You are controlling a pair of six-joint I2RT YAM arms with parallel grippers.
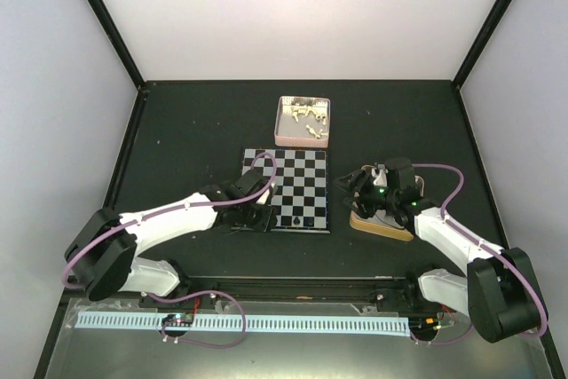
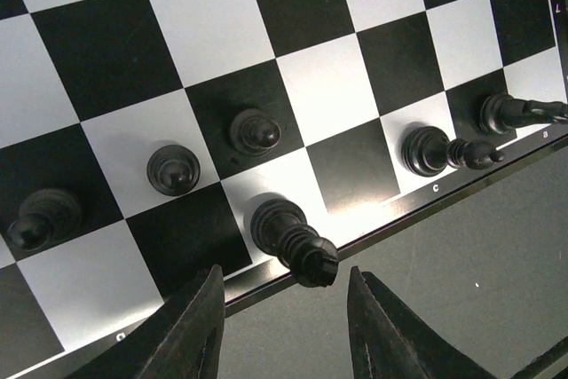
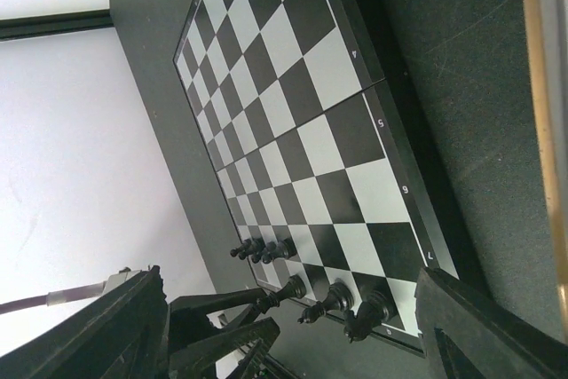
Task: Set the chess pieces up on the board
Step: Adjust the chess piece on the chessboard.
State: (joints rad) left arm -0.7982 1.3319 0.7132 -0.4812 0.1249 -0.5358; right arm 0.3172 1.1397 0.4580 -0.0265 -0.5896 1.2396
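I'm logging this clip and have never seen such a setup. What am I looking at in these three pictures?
Two robot arms are bolted at the table's near edge. The wide picture looks down from above and behind them. The other two come from a camera on each wrist. On the table lie the board, a pink tin holding cream pieces, and a tan container under the right arm. Several black pieces stand near the board's near edge. The left gripper and right gripper are both open and hold nothing.
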